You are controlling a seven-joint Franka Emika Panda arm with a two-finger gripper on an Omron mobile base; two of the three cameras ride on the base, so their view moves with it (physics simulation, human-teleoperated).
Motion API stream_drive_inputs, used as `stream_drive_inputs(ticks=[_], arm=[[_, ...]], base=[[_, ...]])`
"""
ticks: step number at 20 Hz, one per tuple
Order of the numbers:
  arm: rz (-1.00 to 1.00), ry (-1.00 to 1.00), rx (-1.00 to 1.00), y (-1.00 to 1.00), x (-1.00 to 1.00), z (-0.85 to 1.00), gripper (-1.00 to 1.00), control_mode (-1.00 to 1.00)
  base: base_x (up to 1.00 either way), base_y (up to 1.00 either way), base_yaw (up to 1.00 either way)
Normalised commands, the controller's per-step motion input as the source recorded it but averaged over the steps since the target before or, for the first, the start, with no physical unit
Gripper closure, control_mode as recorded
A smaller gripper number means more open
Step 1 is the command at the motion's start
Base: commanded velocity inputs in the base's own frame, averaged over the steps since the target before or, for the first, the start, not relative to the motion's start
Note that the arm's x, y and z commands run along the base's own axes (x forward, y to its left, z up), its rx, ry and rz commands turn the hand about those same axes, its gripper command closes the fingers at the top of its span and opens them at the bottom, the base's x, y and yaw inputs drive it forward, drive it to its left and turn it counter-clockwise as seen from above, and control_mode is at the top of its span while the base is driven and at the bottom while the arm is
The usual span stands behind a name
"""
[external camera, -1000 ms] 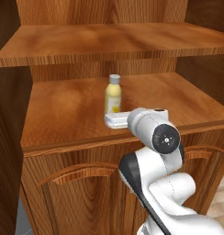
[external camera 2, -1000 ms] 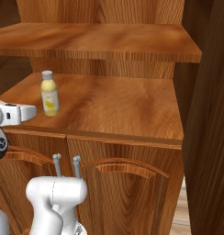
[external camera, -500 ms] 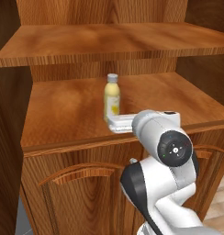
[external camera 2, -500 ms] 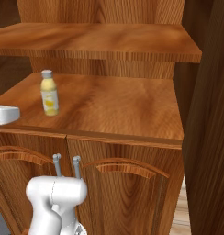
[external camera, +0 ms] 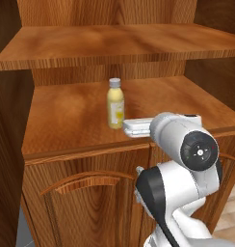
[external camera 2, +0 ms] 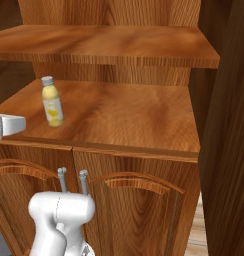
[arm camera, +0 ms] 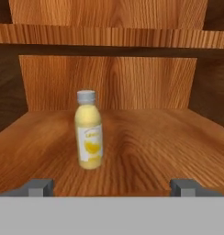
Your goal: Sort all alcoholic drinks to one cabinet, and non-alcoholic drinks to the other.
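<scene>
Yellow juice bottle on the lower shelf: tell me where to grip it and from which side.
Grip the yellow juice bottle across its straight body, around the label, coming in level from the open front of the shelf. It stands upright, and the board above would probably block a reach from overhead.

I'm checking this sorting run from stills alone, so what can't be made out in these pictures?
- Juice bottle: label print too small to read in the hand view.
- Pincer: the left base view has the arm's wrist in front of it; the right base view's left edge cuts it off.
- Cabinet: what is behind its closed arched doors is hidden in both base views.
</scene>
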Motion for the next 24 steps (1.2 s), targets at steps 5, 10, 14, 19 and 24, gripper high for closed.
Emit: stream_drive_inputs(ticks=[5, 10, 14, 19, 24], arm=[[0.00, 0.00, 0.00, -0.13, -0.36, 0.06, -1.00, -1.00], [-0.01, 0.01, 0.00, -0.03, -0.42, 0.05, -1.00, -1.00], [-0.04, 0.04, 0.00, 0.04, 0.00, 0.00, -1.00, -1.00], [-0.03, -0.14, 0.00, -0.03, -0.43, 0.00, -1.00, -1.00], [0.00, 0.00, 0.00, 0.00, 0.00, 0.00, -1.00, 1.00]], base=[[0.00, 0.00, 0.00], [0.00, 0.00, 0.00], [0.00, 0.00, 0.00], [0.00, 0.00, 0.00], [-0.92, -0.07, -0.11]])
